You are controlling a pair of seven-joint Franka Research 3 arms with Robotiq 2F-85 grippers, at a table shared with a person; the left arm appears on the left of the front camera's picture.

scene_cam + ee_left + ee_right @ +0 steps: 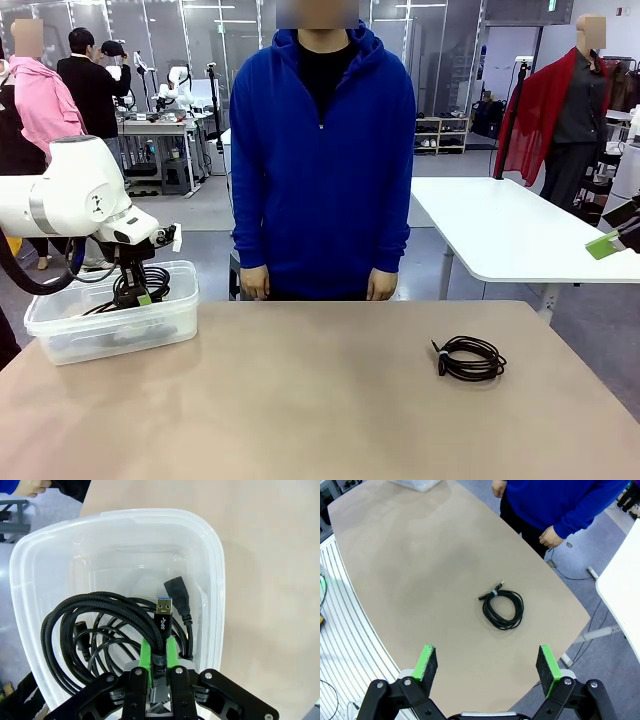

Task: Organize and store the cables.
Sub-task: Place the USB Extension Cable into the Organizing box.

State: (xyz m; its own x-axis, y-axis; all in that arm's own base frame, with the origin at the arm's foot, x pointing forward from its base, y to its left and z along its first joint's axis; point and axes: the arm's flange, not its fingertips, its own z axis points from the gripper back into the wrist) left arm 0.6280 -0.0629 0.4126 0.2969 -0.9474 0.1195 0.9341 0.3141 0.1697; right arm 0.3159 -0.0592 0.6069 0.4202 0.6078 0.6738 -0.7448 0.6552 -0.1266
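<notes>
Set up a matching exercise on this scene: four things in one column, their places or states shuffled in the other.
1. left gripper
2. right gripper
3. coil
4. bin

A. open, above the table
B. lying loose on the table
C. shut on a cable
D. clear plastic, at the table's left end

Pairs: 1-C, 2-A, 3-B, 4-D

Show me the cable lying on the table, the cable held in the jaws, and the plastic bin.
cable on the table (489,612): right wrist view, left side of the coil.
held cable (164,612): left wrist view, its USB plug.
plastic bin (135,514): left wrist view, far rim.
</notes>
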